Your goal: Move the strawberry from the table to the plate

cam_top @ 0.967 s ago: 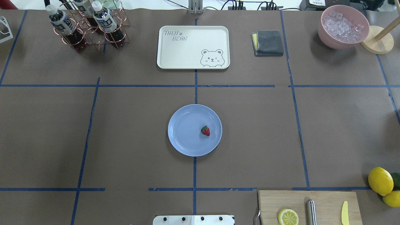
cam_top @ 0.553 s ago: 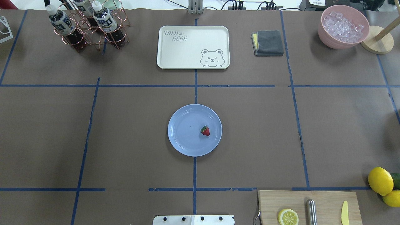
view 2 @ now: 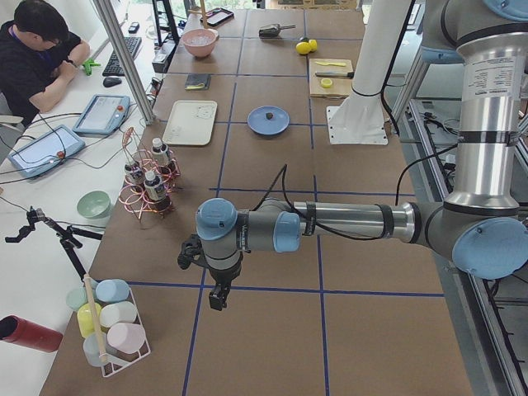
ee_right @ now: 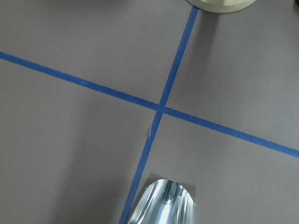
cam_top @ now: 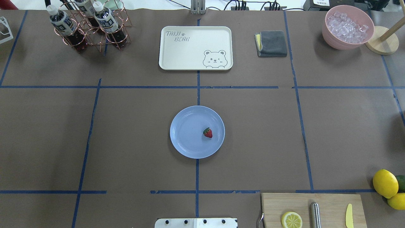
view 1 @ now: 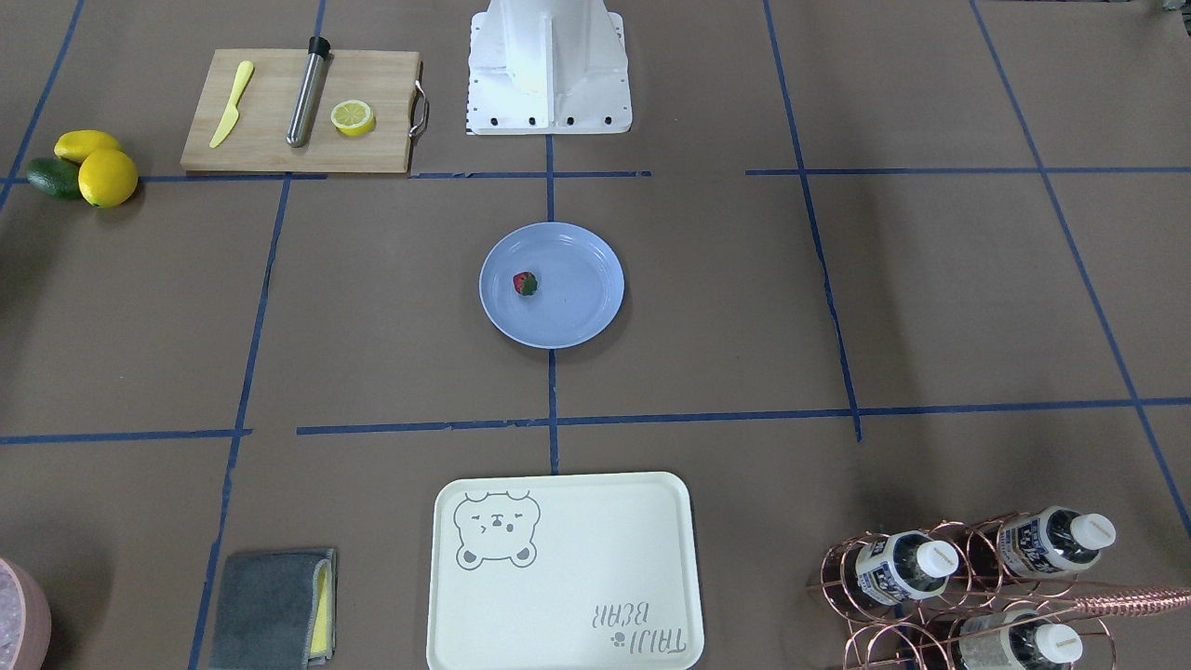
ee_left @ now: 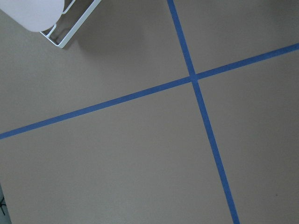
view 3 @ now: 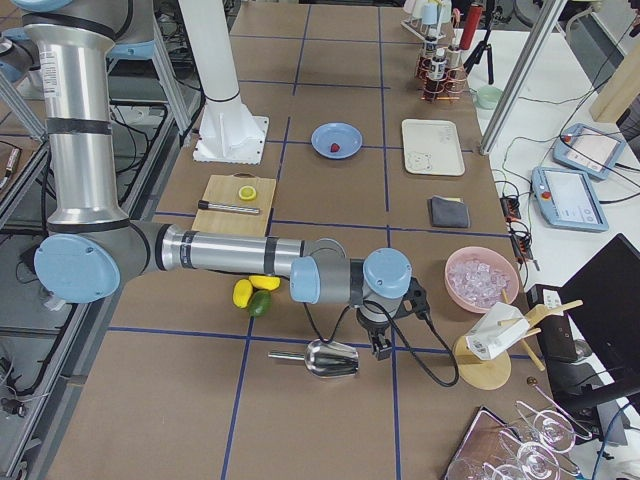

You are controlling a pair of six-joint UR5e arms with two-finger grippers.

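The small red strawberry point(cam_top: 208, 132) with its green cap lies on the light-blue plate point(cam_top: 186, 133), right of the plate's middle, at the centre of the brown table point(cam_top: 126, 142). From the front, the strawberry point(view 1: 526, 283) rests in the plate's point(view 1: 572, 288) left half. Neither gripper shows in the overhead or front views. The left gripper point(view 2: 216, 297) hangs over bare table far from the plate, near the table's left end; the right gripper point(view 3: 381, 348) hangs near the right end beside a metal scoop point(view 3: 325, 358). I cannot tell whether either is open or shut.
A cream bear tray point(cam_top: 195, 47) lies behind the plate, with a grey cloth point(cam_top: 271, 43), a pink bowl of ice point(cam_top: 347, 27) and a bottle rack point(cam_top: 88, 25). A cutting board point(cam_top: 313, 209) with a lemon half sits front right, beside lemons point(cam_top: 385, 183). A person sits by the table's far side.
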